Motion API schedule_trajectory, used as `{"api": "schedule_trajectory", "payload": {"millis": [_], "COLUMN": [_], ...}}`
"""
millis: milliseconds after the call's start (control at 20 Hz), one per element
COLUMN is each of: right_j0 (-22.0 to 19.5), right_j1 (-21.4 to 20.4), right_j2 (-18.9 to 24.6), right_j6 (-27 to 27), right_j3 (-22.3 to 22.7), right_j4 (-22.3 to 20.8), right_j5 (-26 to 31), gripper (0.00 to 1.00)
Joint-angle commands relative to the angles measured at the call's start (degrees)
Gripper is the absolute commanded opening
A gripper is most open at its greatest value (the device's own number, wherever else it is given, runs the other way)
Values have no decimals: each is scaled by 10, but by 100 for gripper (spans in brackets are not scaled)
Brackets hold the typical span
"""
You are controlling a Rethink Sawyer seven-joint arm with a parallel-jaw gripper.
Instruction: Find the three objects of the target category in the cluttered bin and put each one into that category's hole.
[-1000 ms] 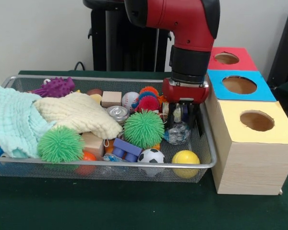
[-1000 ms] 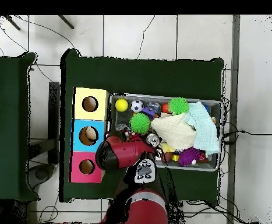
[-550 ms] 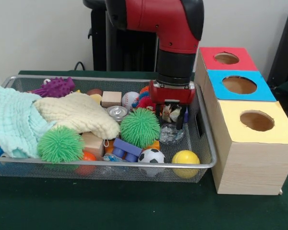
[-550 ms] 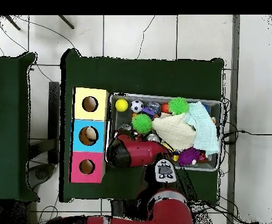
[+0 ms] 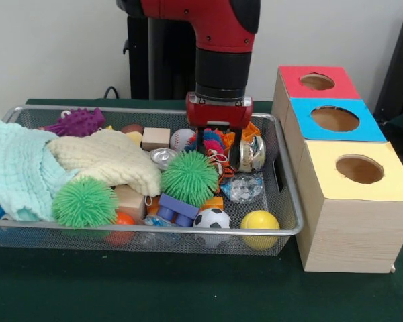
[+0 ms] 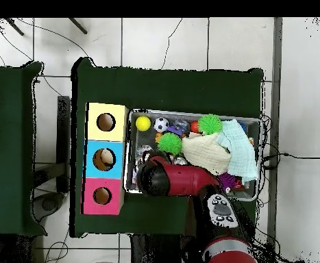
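Red arm point(image 6: 183, 181) overhead, its hand point(image 5: 217, 151) over the bin point(image 5: 285, 201) in both views.

Glossy red arm point(image 5: 208, 17), black cylindrical wrist section, red tool point(image 5: 219, 134) housing, dark fingers

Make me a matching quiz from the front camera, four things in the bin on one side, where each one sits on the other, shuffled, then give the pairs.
Things:
1. yellow ball
2. purple spiky toy
3. soccer ball
4. pale green cloth

Places:
A. far left corner of the bin
B. near right corner
C. left end, draped over the clutter
D. near edge, just left of the yellow ball

Pairs: 1-B, 2-A, 3-D, 4-C
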Motion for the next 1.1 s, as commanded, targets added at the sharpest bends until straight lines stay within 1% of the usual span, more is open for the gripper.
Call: {"api": "schedule_trajectory", "payload": {"millis": [50,500,650,900,1100], "right_j0": [-19,-43,-28,-3,9], "right_j1": [33,53,54,69,77], "right_j2": [102,149,135,92,71], "right_j6": [54,69,73,72,72], "right_j3": [32,43,41,16,0], "right_j4": [-17,-22,-22,-25,-22], "right_j5": [-12,-56,-65,-86,-99], "gripper": [100,100,100,100,100]}}
